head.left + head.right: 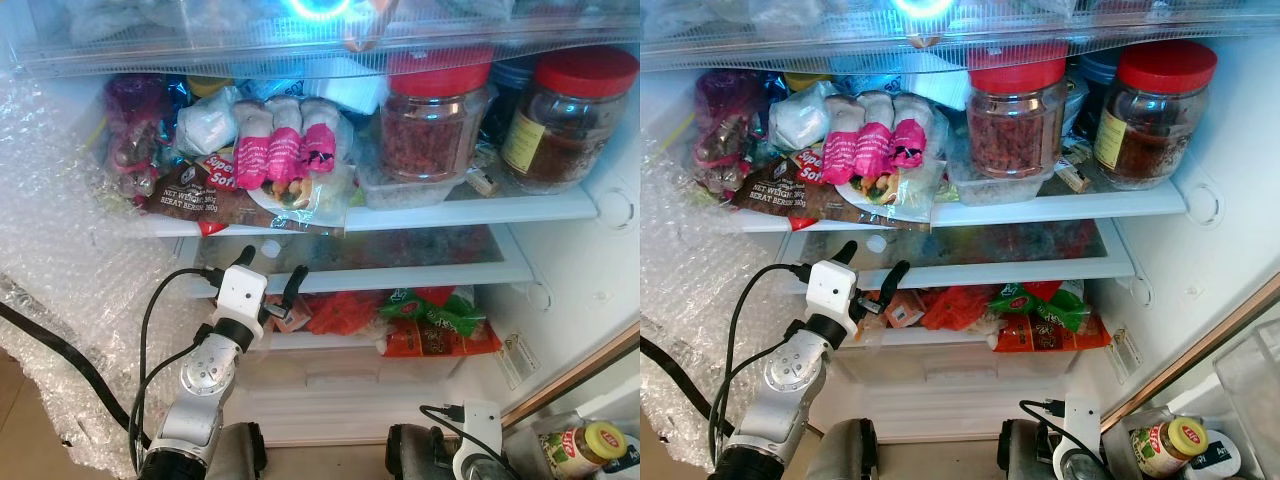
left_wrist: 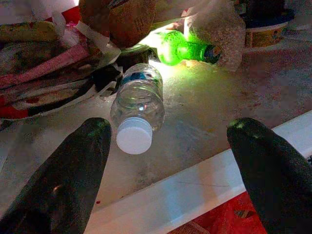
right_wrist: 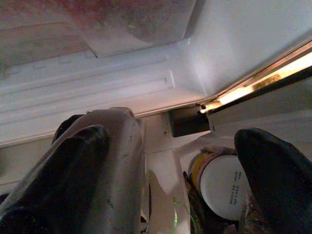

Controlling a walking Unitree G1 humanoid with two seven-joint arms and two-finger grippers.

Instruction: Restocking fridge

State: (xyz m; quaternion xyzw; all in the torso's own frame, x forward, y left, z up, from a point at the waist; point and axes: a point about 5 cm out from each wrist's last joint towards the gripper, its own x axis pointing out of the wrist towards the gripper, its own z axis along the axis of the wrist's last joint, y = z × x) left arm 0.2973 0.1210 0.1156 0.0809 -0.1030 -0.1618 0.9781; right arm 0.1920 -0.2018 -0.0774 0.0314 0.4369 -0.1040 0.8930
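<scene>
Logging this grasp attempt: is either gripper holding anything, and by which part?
Nothing held. The left gripper is open before the water bottle; the right gripper is open too.

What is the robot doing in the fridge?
It is restocking the fridge. Its left pincer is open at the front edge of the middle shelf, facing a small water bottle that lies on its side there with its white cap toward the pincer. It holds nothing. The right pincer hangs low, open, near the fridge's bottom.
</scene>
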